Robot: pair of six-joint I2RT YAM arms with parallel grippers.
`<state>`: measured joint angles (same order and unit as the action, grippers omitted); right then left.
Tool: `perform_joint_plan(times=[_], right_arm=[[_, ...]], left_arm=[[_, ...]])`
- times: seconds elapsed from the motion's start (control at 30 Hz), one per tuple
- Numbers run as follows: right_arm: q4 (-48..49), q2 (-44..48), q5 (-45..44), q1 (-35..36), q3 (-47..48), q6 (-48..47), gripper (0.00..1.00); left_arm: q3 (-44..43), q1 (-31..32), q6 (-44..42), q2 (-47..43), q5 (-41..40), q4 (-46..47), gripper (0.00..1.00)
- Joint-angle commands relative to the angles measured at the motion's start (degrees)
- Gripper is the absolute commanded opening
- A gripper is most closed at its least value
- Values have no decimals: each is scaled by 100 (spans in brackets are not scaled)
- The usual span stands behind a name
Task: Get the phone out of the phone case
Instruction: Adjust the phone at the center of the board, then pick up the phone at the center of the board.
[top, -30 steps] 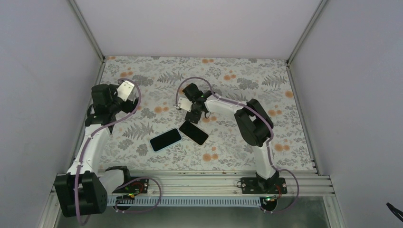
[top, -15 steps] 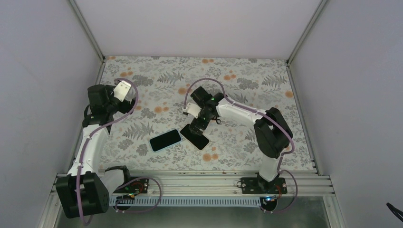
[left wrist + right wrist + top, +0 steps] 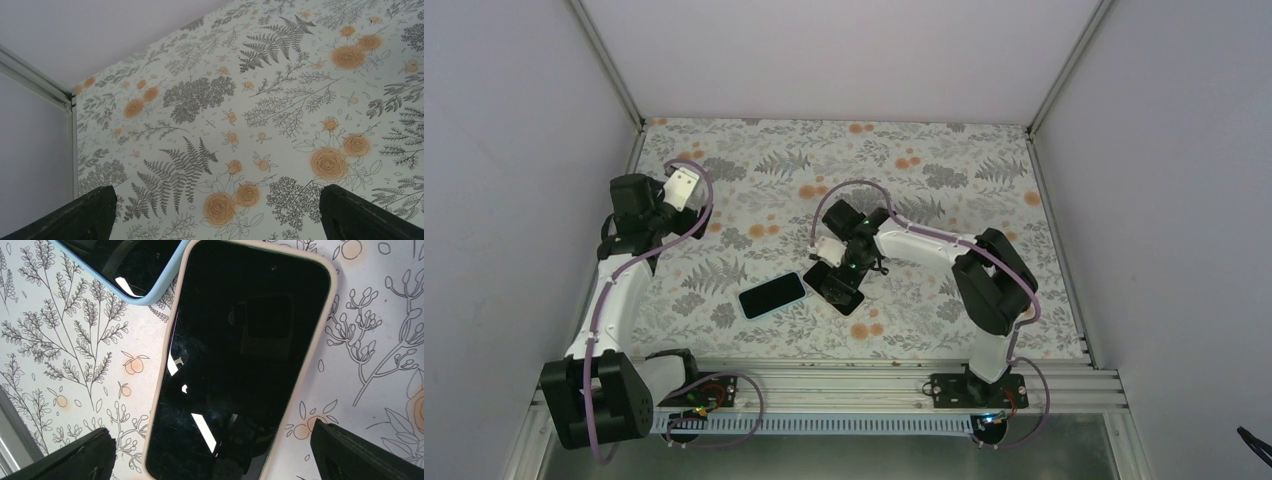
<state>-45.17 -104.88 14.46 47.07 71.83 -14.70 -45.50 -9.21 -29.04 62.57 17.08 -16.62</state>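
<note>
- Since a second earlier, the right gripper had come toward the near edge and hung right over the cream-rimmed phone. The left arm had barely shifted.
- How did that phone look?
- It lay flat on the floral table, screen up. The screen was glossy black with smudges and bright reflections, inside a pale cream rim. Whether that rim was a case, I could not tell. One corner lay just beside a second black-screened phone with a light blue rim.
- And the pincers?
- Both stood wide open, holding nothing. The left gripper hung over patterned cloth, well apart from both phones.
</note>
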Motion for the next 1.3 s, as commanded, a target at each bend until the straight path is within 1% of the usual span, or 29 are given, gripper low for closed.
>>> perform_joint_plan(times=[0.0,0.13,0.4,0.5,0.6,0.73,0.83,0.9,0.97,1.03,1.07,1.17,1.2,1.27], right_arm=[[65,-324,-120,111,13,223,100],[259,-452,-156,145,-34,230,100],[345,-740,-188,206,19,282,100],[434,-847,-542,304,-22,303,100],[578,-933,-1072,452,-145,292,100],[687,-1016,-1567,602,-324,290,100],[668,-1051,-1761,604,-419,255,92],[614,-1049,-1809,605,-451,207,85],[650,-1005,-1882,603,-529,151,79],[702,-972,-2051,594,-576,103,67],[741,-950,-2129,588,-588,87,63],[997,-729,-2242,523,-647,-5,59],[1101,-613,-2289,496,-652,-53,58],[1333,-341,-2295,436,-654,-193,53]], left_arm=[[-99,-24,139,42,-118,-70,100],[-85,-18,187,57,-170,-71,100],[-74,-19,203,214,-133,-109,100],[-74,-11,252,273,-116,-67,100],[-76,30,254,342,-184,-22,100],[-27,261,137,393,-646,66,100],[-13,369,99,414,-781,95,100],[-20,404,93,446,-787,82,100],[-44,443,98,474,-787,76,100],[-98,490,113,513,-724,48,100],[-135,529,117,547,-660,0,100],[-330,694,118,670,-194,-265,100],[-435,761,130,761,46,-400,100],[-697,859,152,1013,769,-754,100]])
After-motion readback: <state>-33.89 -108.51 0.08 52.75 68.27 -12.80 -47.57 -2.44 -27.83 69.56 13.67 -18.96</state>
